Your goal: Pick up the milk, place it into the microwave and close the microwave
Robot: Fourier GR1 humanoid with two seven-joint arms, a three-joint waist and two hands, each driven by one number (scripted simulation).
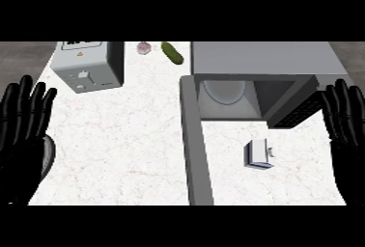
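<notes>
The milk point(260, 154) is a small white and blue carton standing on the marble counter in front of the microwave. The grey microwave point(260, 58) sits at the back right with its inside showing a round white plate point(224, 91). Its door point(195, 144) hangs open, stretching toward the front edge left of the milk. My right hand point(347, 120) rests open at the right edge, fingers up, to the right of the milk. At the left edge my left hand point(22, 125) rests open the same way, far from the milk.
A grey toaster-like box point(89, 65) stands at the back left. A green cucumber point(172, 52) and a small pinkish garlic bulb point(145, 48) lie at the back, between the box and the microwave. White marble counter point(121, 144) spreads between my left hand and the door.
</notes>
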